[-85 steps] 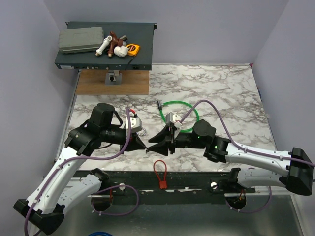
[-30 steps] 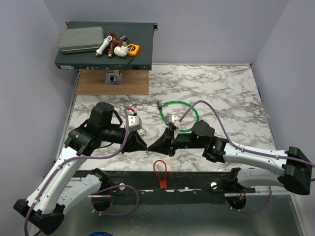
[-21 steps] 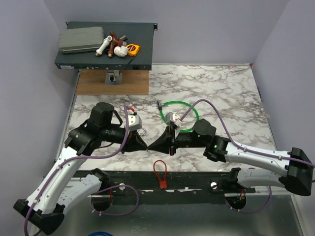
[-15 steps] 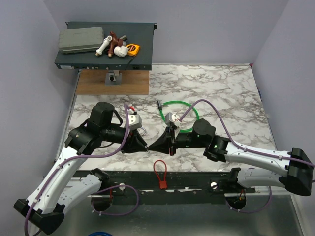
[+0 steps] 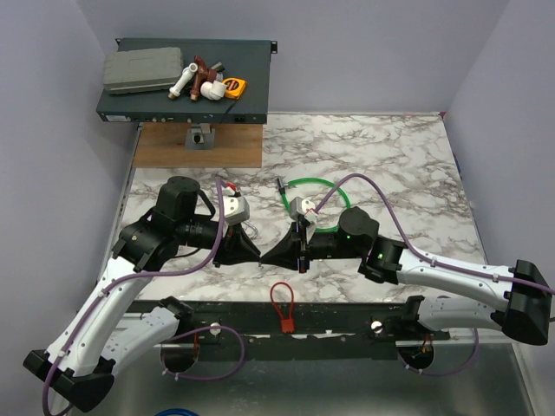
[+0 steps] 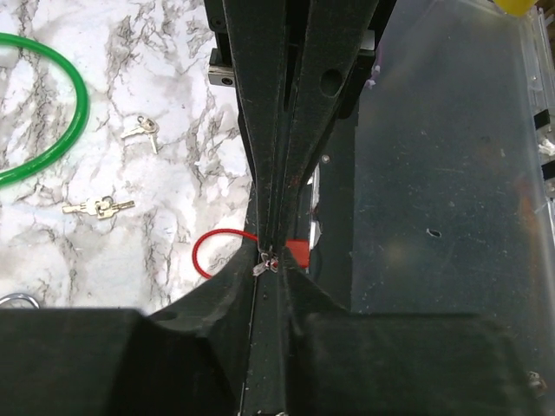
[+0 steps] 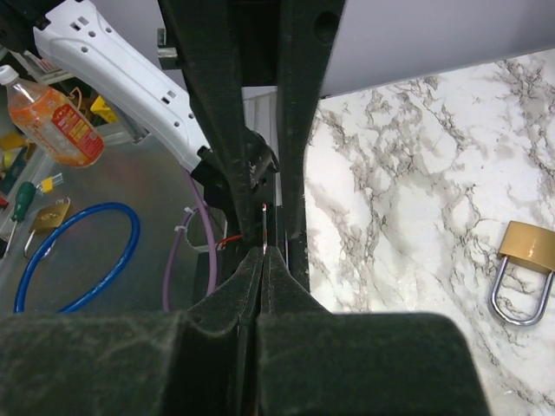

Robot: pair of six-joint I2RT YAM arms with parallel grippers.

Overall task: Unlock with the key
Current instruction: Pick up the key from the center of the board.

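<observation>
Setting identified as a robotics lab test cell. The left arm (image 5: 104,303) and right arm (image 5: 451,277) are seen bolted to a black rail (image 5: 338,322) at the edge of a marble-patterned table (image 5: 390,156), which is boxed in by plain lavender walls (image 5: 364,52). Loose props are kept on a rack-mount unit (image 5: 247,65): pipe fittings (image 5: 198,80) and a tape measure (image 5: 234,86).
</observation>
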